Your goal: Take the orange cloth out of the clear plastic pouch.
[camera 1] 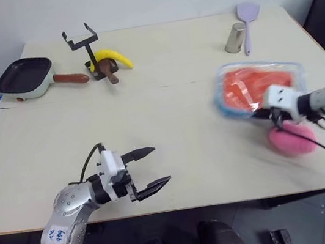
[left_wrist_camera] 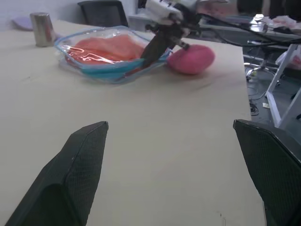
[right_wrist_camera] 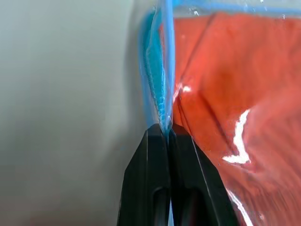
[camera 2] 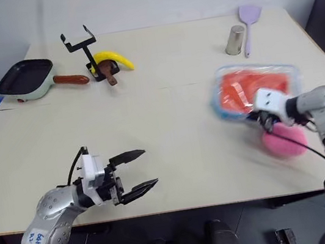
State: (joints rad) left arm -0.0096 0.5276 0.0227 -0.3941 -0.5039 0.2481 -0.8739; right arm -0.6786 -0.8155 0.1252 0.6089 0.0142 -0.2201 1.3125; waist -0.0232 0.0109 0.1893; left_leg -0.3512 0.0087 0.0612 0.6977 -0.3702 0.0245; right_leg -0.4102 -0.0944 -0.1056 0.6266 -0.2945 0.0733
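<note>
Bright orange wrinkled cloth lying folded inside flat clear plastic pouch with light-blue zipper trim at table's right side, just beside pink rounded sponge; right gripper pinched tight on pouch's blue edge; left gripper spread wide, holding nothing.

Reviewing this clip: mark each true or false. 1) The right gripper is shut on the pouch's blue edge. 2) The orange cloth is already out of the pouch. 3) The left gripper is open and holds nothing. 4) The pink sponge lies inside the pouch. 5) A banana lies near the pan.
1) True: the right gripper pinches the blue trim of the clear plastic pouch.
2) False: the orange cloth is inside it.
3) True: the left gripper is open over the table.
4) False: the pink sponge lies beside the pouch.
5) True: banana, pan.
</note>
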